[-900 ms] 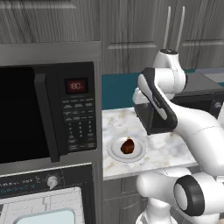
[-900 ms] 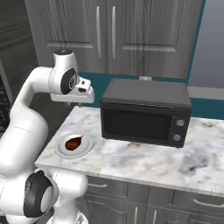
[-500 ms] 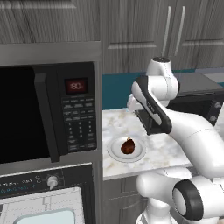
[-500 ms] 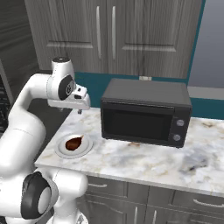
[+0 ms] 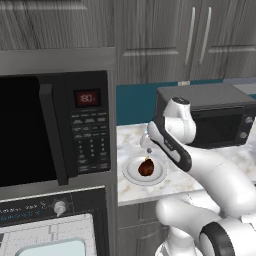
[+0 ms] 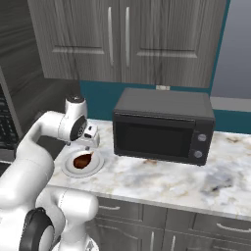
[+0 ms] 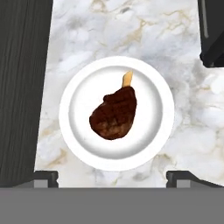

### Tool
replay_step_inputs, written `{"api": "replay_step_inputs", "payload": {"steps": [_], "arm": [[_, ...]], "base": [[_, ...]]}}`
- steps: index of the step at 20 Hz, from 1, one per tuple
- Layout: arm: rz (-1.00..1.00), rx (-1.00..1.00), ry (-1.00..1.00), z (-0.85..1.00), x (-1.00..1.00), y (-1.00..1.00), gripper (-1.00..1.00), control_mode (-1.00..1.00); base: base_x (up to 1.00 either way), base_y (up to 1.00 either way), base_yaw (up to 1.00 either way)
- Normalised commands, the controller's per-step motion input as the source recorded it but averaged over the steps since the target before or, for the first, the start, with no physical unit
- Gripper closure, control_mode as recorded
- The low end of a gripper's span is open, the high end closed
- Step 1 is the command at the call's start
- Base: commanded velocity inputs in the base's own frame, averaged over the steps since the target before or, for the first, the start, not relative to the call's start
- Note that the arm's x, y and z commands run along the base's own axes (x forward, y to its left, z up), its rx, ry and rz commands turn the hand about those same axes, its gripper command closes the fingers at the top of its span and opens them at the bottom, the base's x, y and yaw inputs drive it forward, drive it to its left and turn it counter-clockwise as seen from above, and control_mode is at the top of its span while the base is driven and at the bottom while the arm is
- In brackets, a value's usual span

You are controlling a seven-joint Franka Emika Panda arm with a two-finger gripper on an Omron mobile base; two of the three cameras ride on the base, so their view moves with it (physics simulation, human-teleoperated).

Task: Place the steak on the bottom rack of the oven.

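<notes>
The steak (image 7: 114, 114), a dark reddish-brown lump with a pale bone stub at one end, is lying near the middle of the white plate (image 7: 83, 92); you are seeing it from directly above in the hand view, and it is untouched by the robot. The plate is sitting on the marble counter (image 7: 109, 30), close to the counter's left end in the right base view, where the steak (image 6: 82, 159) and the plate (image 6: 95, 165) are showing just below the hand. Your gripper (image 7: 112, 177) is hanging above the plate, and its fingertips (image 7: 43, 177) are standing wide apart, one at each lower corner of the hand view, with the plate between them and nothing held. In the left base view the gripper (image 5: 148, 150) is hovering just over the steak (image 5: 146, 167), apart from it. To the right of the plate, the small black box oven (image 6: 164, 126) is standing on the counter against the teal wall. To the left, beyond the counter's edge, the big black microwave (image 5: 55, 125) is showing a red display, and below it the oven (image 5: 47, 235) is presenting its dark control strip, silver knob (image 5: 60, 207) and pale door with a light-blue window. Its door is standing open.
</notes>
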Motion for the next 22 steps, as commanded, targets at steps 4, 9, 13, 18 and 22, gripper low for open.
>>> {"api": "replay_step_inputs", "payload": {"steps": [4, 9, 13, 18, 22], "arm": [[0.00, 0.00, 0.05, -0.23, 0.16, 0.01, -1.00, -1.00], [0.00, -0.01, 0.00, -0.27, 0.34, 0.00, -1.00, -1.00], [0.00, 0.00, 0.00, -0.27, 0.38, -0.16, -1.00, -1.00], [0.00, 0.00, 0.01, -0.10, 0.22, -0.17, -1.00, -1.00], [0.00, 0.00, 0.01, -0.23, 0.26, 0.00, -1.00, -1.00]], "base": [[0.00, 0.00, 0.00], [0.00, 0.00, 0.00], [0.00, 0.00, 0.00], [0.00, 0.00, 0.00], [0.00, 0.00, 0.00]]}}
